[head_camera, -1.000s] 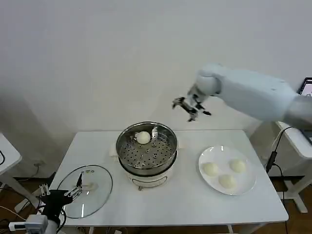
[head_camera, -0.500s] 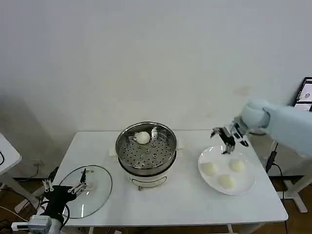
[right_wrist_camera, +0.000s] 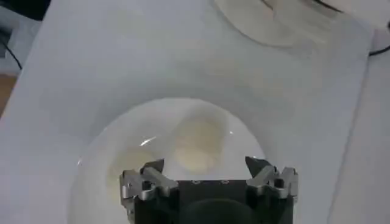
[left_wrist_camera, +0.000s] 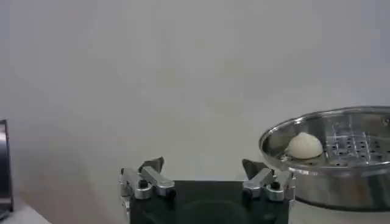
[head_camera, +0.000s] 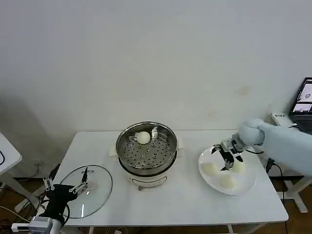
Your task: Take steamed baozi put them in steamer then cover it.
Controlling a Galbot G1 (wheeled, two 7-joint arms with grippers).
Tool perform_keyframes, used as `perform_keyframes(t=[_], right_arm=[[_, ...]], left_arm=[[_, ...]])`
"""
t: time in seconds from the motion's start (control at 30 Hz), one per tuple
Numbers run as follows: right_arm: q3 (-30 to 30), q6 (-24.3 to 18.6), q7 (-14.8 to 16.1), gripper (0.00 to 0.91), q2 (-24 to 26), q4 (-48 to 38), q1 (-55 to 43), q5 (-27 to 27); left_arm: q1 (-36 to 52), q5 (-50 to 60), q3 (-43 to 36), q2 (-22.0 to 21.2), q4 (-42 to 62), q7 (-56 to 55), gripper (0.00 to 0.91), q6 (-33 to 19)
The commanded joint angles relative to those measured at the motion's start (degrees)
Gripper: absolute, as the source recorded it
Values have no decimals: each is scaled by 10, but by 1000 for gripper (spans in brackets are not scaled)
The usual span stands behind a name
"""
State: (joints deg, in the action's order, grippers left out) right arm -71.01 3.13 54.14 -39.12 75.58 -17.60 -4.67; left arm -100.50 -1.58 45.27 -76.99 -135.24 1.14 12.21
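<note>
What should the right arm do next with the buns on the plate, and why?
Probably lower the open right pincer straight down and close on the baozi centred between its fingers. It hovers over the plate, which holds three buns, while the steamer holds only one. The left pincer waits open by the cover.

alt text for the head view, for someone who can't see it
The right gripper hangs open over three baozi on a white plate. One baozi sits in the open steamer; the left gripper is open beside the cover.

Head cam high; wrist cams close.
</note>
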Motion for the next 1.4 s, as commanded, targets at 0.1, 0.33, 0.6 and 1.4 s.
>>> perform_keyframes(t=[0.1,0.33,0.6,1.4], right_arm=[[52,32,19,907,-62,-73,70,68],[71,39,14,907,-73,-90,85,78],[77,49,27,907,-65,-79,99,76],[99,55,18,625,-67,-84,115,77]], left_arm=[[-5,6,4,-2,0,2,907,-4],[-5,6,4,-3,0,3,907,-4],[-10,4,4,0,-3,5,907,-2],[-10,0,-1,-4,-6,6,907,-3]])
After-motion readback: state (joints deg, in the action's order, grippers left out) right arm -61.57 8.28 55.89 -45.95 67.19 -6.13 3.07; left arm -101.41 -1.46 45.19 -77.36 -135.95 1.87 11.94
